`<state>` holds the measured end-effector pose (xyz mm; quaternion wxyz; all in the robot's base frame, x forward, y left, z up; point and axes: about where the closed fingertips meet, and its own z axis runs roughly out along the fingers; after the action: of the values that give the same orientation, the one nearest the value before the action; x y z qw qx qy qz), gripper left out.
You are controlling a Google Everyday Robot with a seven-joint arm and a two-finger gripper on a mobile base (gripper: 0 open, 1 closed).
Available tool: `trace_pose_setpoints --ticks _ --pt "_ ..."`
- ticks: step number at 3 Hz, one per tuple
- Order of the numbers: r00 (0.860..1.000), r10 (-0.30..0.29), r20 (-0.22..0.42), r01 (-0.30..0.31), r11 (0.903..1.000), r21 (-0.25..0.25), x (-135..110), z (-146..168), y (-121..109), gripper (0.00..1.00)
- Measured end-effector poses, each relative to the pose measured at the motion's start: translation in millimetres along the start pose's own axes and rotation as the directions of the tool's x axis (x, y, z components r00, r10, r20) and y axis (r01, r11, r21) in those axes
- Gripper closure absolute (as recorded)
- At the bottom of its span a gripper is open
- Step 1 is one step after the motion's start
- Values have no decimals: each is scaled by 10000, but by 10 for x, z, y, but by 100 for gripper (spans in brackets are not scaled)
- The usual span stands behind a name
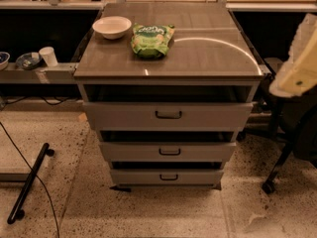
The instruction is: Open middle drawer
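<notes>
The grey cabinet (168, 63) stands in the middle of the camera view with three light-grey drawer fronts. The middle drawer (129, 151) is the second front, with a small black bar handle (169, 151) at its centre. The top drawer (124, 115) lies above it and the bottom drawer (133, 177) below it. Dark gaps show above each front. My gripper (297, 66) is a pale blurred shape at the right edge, level with the cabinet top. It is well to the right of the middle drawer and above it, and it touches nothing.
A white bowl (112, 27) and a green snack bag (151, 39) lie on the cabinet top. A low shelf at left holds a cup (48, 56) and small bowls. A black bar (29, 182) lies on the floor at left. A dark chair base (277, 172) stands at right.
</notes>
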<state>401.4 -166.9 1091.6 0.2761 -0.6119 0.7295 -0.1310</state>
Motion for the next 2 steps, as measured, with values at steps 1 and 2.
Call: trace_pose_setpoints --ticks 1,2 --pt "10000 0 0 0 10000 0 0 -1 0 0" --pt "10000 0 0 0 10000 0 0 0 0 0"
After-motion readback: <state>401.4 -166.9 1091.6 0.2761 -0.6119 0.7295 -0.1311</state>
